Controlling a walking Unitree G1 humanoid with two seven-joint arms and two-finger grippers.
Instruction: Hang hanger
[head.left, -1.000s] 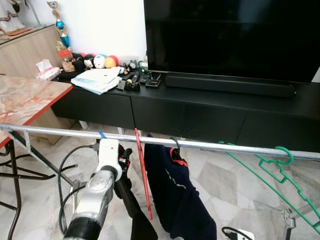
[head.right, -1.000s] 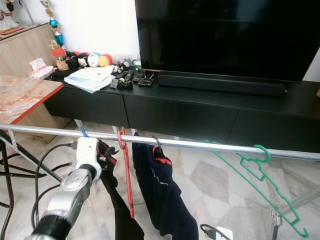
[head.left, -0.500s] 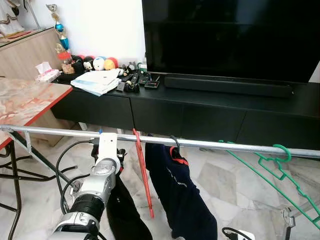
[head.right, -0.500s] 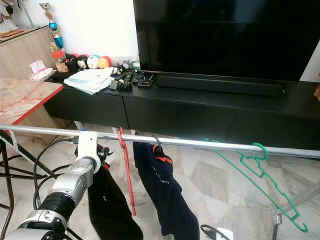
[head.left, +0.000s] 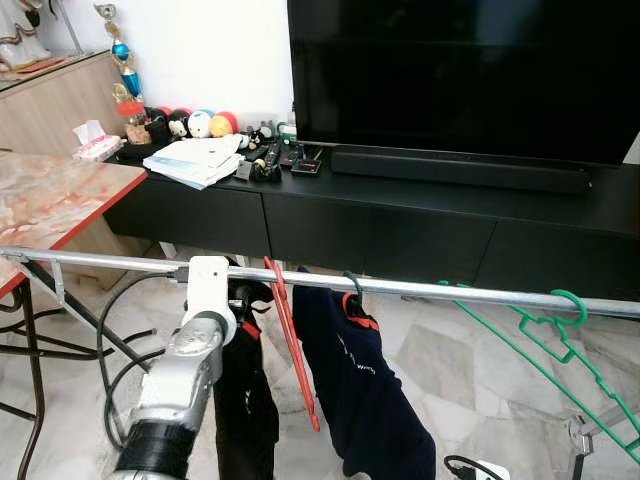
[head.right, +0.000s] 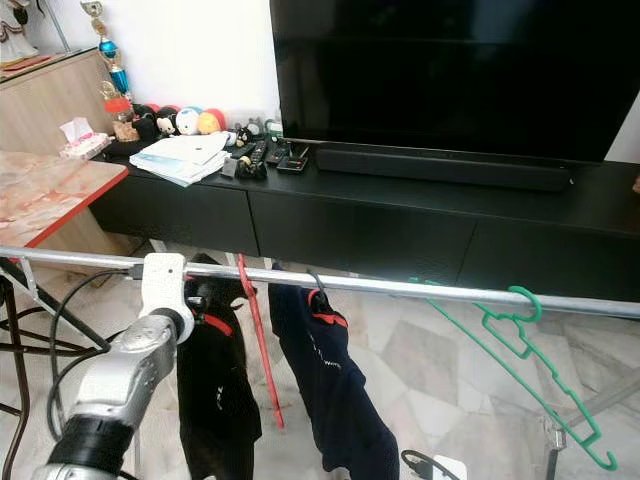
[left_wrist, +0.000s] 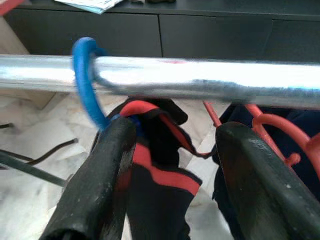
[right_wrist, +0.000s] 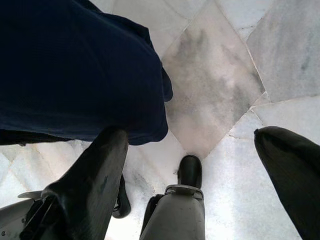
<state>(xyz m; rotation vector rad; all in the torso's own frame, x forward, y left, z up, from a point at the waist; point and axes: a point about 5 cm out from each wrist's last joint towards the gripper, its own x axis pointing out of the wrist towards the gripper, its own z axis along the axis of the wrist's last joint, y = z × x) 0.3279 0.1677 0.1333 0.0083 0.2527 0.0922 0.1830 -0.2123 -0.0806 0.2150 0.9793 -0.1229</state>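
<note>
Big black TV sits on a long black TV console with a soundbar, papers and small toy balls at its left end; marble-top table on the robot's left. Metal rail runs across the foreground. On it, left to right: black garment with red trim on a blue hanger, bare red hanger, navy garment, green hanger hanging tilted well apart to the right. Blue hook is over the rail. Left gripper is up at the rail just below it, fingers spread apart on either side of the garment's collar, not clamped. Right gripper hangs low over the marble floor, fingers wide apart, holding nothing
</note>
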